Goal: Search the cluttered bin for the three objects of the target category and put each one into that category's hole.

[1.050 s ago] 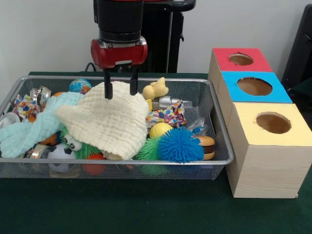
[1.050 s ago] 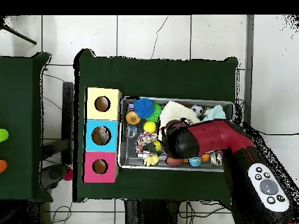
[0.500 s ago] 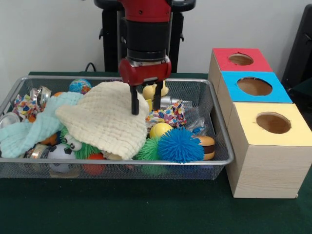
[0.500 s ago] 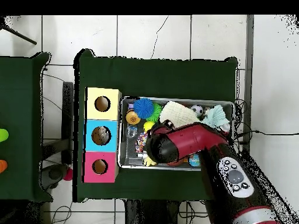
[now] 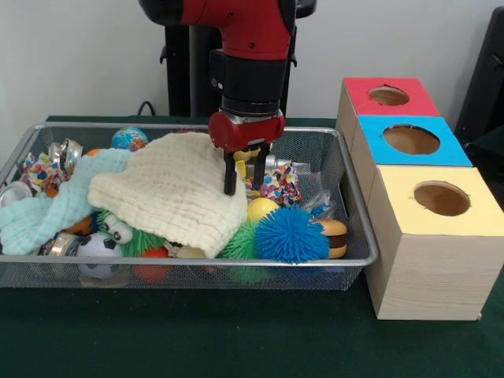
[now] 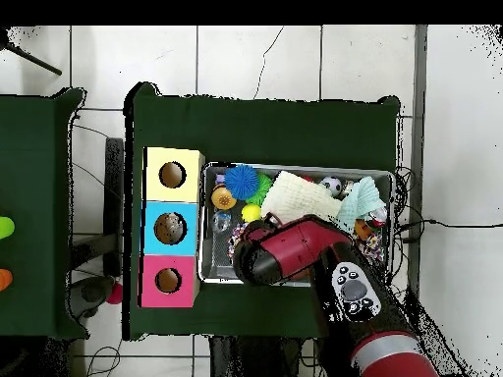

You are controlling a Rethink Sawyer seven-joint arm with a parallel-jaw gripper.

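My gripper (image 5: 245, 178) hangs open and empty inside the wire bin (image 5: 358, 236), at the right edge of a cream waffle cloth (image 5: 169, 193). One of its fingers (image 5: 229, 177) rests against the cloth's edge. A yellow ball (image 5: 260, 209) and a blue spiky ball (image 5: 290, 234) lie just below it. A patterned cloth (image 5: 277, 186) is beside it. A yellow plush is mostly hidden behind the gripper. In the overhead view the arm's head (image 6: 257, 257) covers the gripper; the cream cloth (image 6: 300, 196) and blue spiky ball (image 6: 242, 180) show.
Three wooden boxes with holes stand right of the bin: red-topped (image 5: 388, 96), blue-topped (image 5: 411, 140), yellow-topped (image 5: 441, 199). The bin also holds a pale blue cloth (image 5: 47, 209), green spiky balls (image 5: 240, 242), a burger toy (image 5: 335, 236), a soccer ball (image 5: 98, 246), a globe ball (image 5: 128, 138) and cans (image 5: 64, 151).
The gripper has moved right across the bin, from over the cream cloth's top to its right edge, and has come lower. The cloth has shifted slightly.
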